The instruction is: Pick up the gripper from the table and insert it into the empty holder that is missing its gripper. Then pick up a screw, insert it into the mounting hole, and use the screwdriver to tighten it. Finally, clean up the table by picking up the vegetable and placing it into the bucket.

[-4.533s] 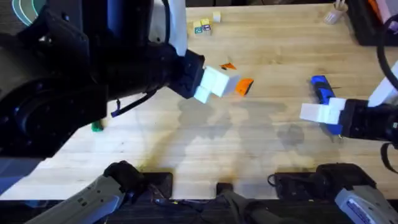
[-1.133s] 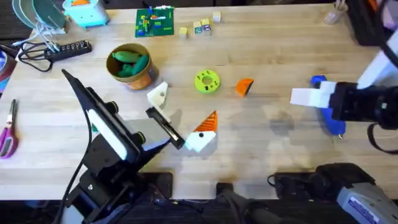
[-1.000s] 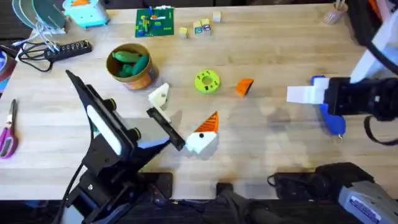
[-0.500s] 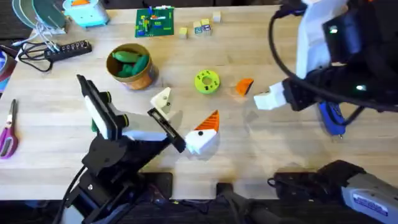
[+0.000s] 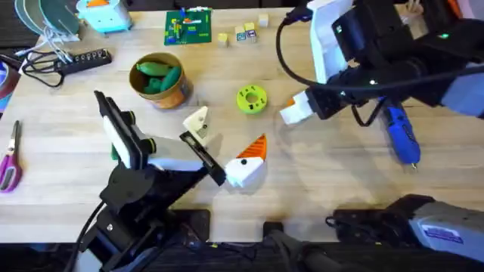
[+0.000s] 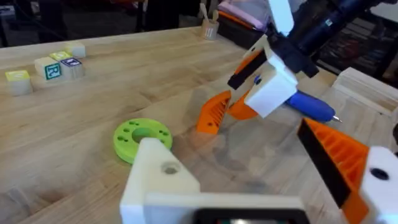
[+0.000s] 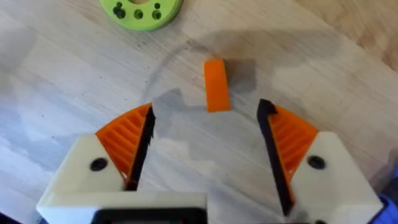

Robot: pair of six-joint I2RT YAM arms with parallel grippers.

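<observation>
Since half a second ago my right arm has swung farther left and now hangs over the loose orange piece; my left arm has hardly shifted.

From the left: one bucket (image 5: pixel 160 89) stands far-left on the table (image 5: pixel 318 196), with green vegetables (image 5: pixel 155 72) already inside; I cannot count them. My left gripper (image 5: pixel 227 132) rests near the middle with its fingers spread. One is the bare white holder (image 5: pixel 195 121), and the other carries its orange pad. Just right of the holder lies one green disc (image 5: pixel 252 98).

Right of the disc is the one wedge (image 7: pixel 216 85), flat on the wood. My right gripper (image 7: pixel 208 143) is spread wide, with both pads fitted. The wedge lies just beyond its fingertips, centred between them and not touching. Its long axis runs along the fingers, not across them, so I judge a short push forward and down would bracket it. My right arm is clearly nearer to it. The holder waits to the left, past the disc.

One screwdriver (image 5: pixel 399 132) lies farther right. I can make out no screw.
</observation>
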